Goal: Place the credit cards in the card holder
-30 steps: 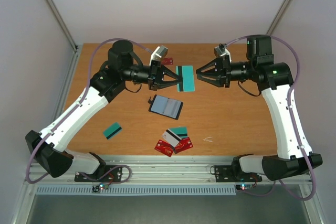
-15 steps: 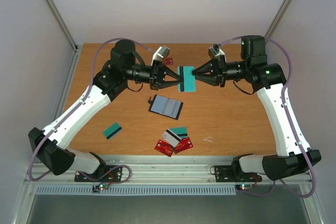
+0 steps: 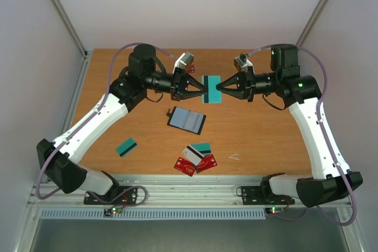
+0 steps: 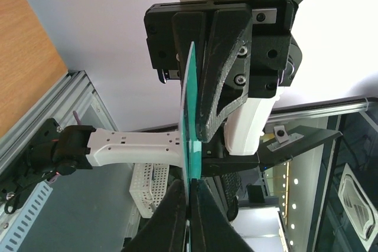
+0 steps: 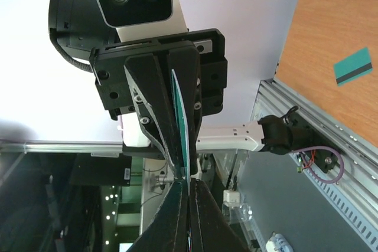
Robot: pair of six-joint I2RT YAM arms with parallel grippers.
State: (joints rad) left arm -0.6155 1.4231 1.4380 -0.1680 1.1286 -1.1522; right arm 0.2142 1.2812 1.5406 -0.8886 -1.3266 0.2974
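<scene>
A teal credit card [image 3: 210, 89] with a dark stripe hangs in the air over the back of the table, held from both sides. My left gripper [image 3: 201, 90] is shut on its left edge and my right gripper [image 3: 220, 89] is shut on its right edge. In the left wrist view the card [image 4: 190, 122] shows edge-on, running from my left gripper [image 4: 190, 198] up into the other one. The right wrist view shows the same card [image 5: 182, 119] above my right gripper [image 5: 188, 188]. The card holder [image 3: 187, 120] lies open on the table below, pale bluish-grey inside.
Another teal card [image 3: 126, 147] lies at the front left and appears as a teal card [image 5: 352, 66] in the right wrist view. Several red, white and teal cards [image 3: 196, 157] lie piled near the front edge. A red card [image 3: 188, 69] lies at the back. A small white scrap [image 3: 234, 157] lies front right.
My right gripper has moved left to the teal card and shut on its right edge. My left gripper kept hold of the card and barely moved.
</scene>
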